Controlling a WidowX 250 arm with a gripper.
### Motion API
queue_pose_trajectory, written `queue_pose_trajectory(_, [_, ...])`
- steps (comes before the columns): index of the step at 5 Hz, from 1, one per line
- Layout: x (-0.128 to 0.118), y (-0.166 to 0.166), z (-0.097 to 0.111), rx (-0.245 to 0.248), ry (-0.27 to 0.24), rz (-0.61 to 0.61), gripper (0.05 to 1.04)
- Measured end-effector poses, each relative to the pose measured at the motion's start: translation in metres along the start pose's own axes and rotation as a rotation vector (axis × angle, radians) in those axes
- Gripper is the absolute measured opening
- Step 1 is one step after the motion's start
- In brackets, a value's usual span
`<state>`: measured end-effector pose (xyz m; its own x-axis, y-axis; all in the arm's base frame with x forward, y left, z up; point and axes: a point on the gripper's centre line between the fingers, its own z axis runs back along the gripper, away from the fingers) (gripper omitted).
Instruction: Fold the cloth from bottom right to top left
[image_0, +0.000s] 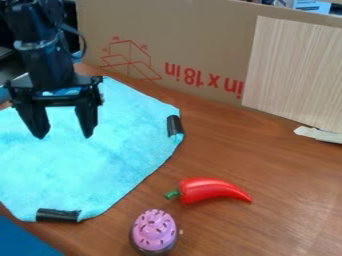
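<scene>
A hand could pass between cardboard (200, 40) and red pepper (210, 191) — cupcake (153, 231) obstructs below.

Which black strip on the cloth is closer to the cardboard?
The right strip, at the corner of the cloth above the pepper in the view. The bottom strip lies farther from the cardboard.

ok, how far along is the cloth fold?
Looks unstarted. Done: nothing I can confirm; the cloth lies spread out, with no folded-over layer visible, though its left part runs out of frame. In hand: nothing; the gripper hangs over the cloth, fingers apart and empty. Left: probably the whole job, meaning grip the bottom right edge, bring it to top left, release.
</scene>
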<state>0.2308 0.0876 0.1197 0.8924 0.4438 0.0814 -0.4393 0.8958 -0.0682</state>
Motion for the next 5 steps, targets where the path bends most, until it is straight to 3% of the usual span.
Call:
queue_pose_trajectory(1, [-0.020, 0.001, -0.008, -0.002, -0.044, -0.240, 0.999])
queue_pose_trajectory(2, [-0.037, -0.001, -0.023, 0.027, -0.040, -0.448, 0.999])
queue_pose_trajectory(5, [-0.062, 0.008, -0.046, 0.084, -0.023, -0.798, 0.999])
